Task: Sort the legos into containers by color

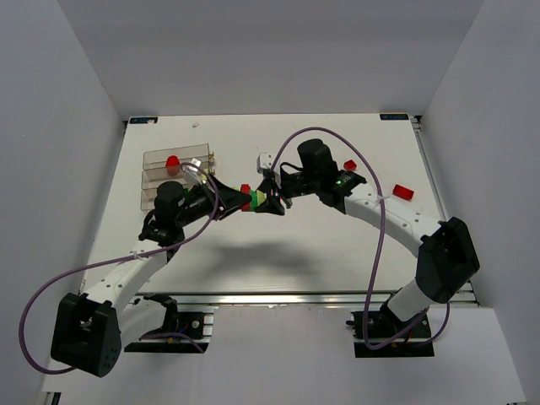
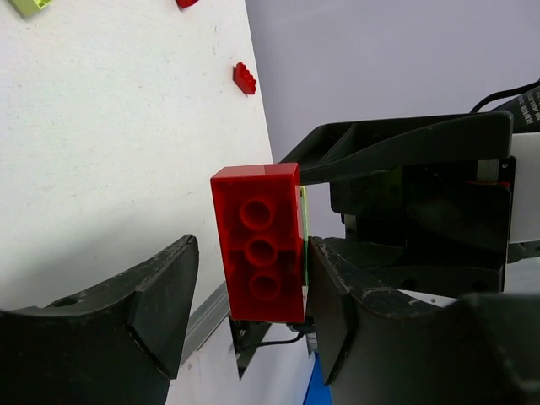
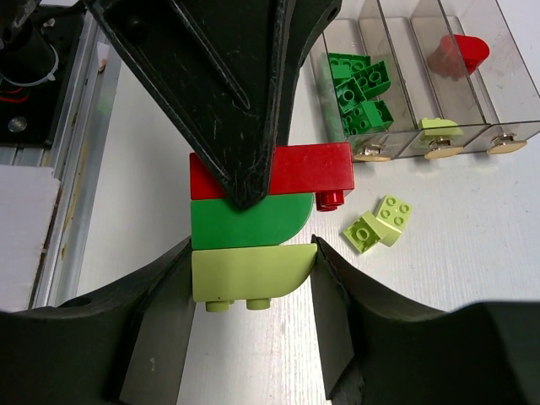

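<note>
We logged right gripper (image 3: 251,272) pinching stacked legos (image 3: 245,223); left gripper (image 2: 253,263) spread around red brick (image 2: 258,215), seemingly touching one side.

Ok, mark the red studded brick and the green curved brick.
red studded brick (image 2: 260,251): left wrist view, on its middle circle.
green curved brick (image 3: 245,224): right wrist view, on its flat side.

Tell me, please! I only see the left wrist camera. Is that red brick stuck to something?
Observer: Yes. The red brick tops a green brick, with a lime brick underneath.
Operator: Who holds the bottom?
Observer: The right tool grips the lime brick's sides.
Operator: Where does red go?
Observer: A red piece already lies in one compartment of the tray.
</note>
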{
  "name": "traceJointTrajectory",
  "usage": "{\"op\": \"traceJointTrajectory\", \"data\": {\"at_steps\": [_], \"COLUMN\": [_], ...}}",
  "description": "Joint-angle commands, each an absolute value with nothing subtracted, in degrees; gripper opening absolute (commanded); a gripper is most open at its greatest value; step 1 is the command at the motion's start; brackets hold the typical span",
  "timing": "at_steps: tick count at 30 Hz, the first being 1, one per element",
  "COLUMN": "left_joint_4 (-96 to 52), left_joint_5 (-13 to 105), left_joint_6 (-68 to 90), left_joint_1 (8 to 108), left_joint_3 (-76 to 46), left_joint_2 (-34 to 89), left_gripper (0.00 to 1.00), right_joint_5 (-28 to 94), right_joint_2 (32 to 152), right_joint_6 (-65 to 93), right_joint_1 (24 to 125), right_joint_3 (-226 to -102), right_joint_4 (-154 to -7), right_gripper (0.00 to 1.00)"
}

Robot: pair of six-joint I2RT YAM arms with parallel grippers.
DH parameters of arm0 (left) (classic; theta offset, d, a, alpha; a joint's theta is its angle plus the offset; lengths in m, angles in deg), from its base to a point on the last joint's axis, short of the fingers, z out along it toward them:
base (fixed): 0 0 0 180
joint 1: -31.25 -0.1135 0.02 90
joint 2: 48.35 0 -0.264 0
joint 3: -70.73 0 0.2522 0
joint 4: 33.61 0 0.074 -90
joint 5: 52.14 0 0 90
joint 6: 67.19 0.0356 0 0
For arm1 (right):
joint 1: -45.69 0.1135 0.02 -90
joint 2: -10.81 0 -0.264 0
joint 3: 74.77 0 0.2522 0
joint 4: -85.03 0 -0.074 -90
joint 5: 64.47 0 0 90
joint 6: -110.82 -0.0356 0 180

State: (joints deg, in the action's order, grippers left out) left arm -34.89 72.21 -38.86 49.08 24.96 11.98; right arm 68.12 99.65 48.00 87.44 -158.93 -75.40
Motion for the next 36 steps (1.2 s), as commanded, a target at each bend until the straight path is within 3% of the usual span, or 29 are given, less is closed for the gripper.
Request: {"op": "traceJointTrajectory", "data": {"at_steps": [1,12,15,19,21,28,30,31,33,34,36], "left_joint_4": [-35.75,-38.21,-39.97,-42.43,-43.83,-42.96,-42.61,-42.70,-42.26,-41.65,-39.36], "left_joint_5": [72.05,73.27,73.80,74.86,75.38,76.35,76.79,76.88,76.62,76.36,76.09], "left_joint_6": [-39.16,-40.74,-41.62,-42.93,-43.64,-42.85,-42.50,-42.41,-41.80,-41.19,-38.82], "left_joint_1": [48.39,47.69,47.69,47.69,47.78,47.69,47.69,47.69,47.69,47.60,47.52], "left_joint_3": [22.95,24.18,24.88,25.59,25.85,25.15,24.98,24.89,24.45,24.01,22.69], "left_joint_2": [10.89,10.62,10.89,11.33,11.76,12.82,13.17,13.26,13.26,13.26,13.43], "left_gripper": [0.64,0.61,0.56,0.41,0.31,0.23,0.18,0.16,0.14,0.14,0.12], "right_joint_5": [68.60,68.69,68.95,69.13,69.39,69.65,69.48,69.39,69.12,69.04,68.25], "right_joint_2": [97.21,97.29,97.47,97.64,97.73,98.17,98.17,98.17,98.17,98.09,98.26], "right_joint_6": [47.98,47.89,47.63,47.19,46.93,46.58,46.58,46.58,46.66,46.66,45.70], "right_joint_1": [87.70,87.70,87.70,87.70,87.61,87.70,87.70,87.61,87.70,87.70,87.61], "right_joint_3": [-159.20,-159.46,-159.55,-159.73,-159.81,-160.17,-160.08,-160.08,-160.08,-159.99,-159.82], "right_joint_4": [-78.13,-78.04,-78.22,-78.39,-78.48,-78.48,-78.48,-78.57,-78.39,-78.39,-78.57], "right_gripper": [0.00,0.00,0.00,0.00,0.05,0.10,0.19,0.35,0.58,0.86,0.89]}}
